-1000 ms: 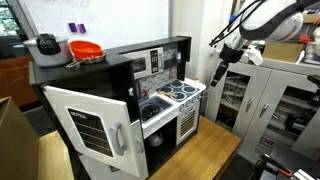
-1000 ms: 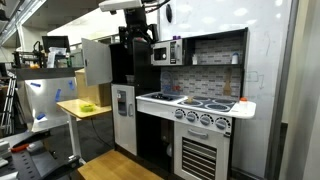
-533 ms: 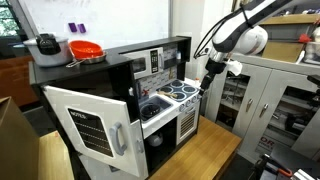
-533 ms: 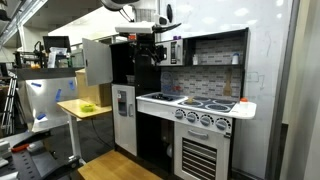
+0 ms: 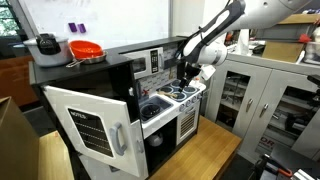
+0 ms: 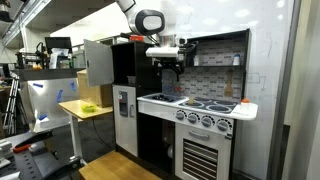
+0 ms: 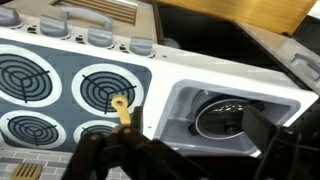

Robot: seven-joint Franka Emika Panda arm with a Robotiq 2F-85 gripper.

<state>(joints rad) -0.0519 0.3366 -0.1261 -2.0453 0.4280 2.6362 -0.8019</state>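
Lab room: whiteboard wall behind, grey metal cabinets (image 5: 270, 100) at the far side, wood panel on the floor. A black-and-white toy kitchen (image 5: 150, 70) stands in the middle. On its top at far left sit a grey pot (image 5: 45, 44) and a red bowl (image 5: 85, 50), side by side. Below them a white cupboard door (image 5: 95, 125) hangs open toward the camera. Further right, the kitchen's white worktop (image 5: 158, 118) carries a sink (image 5: 155, 107) and then a four-ring hob (image 5: 183, 93). The arm comes in from the upper right, and the gripper (image 5: 186, 78) hangs over the hob, pointing down, clear of the surface; in an exterior view the gripper (image 6: 170, 68) sits under the upper shelf, above the worktop's left end. In the wrist view the hob (image 7: 60, 90) fills the left, a small yellow spoon lies across the rings, and the sink (image 7: 180, 105) lies to the right with a dark round vessel (image 7: 225, 120) inside. The gripper (image 7: 190, 160) is spread wide, holding nothing, touching nothing.
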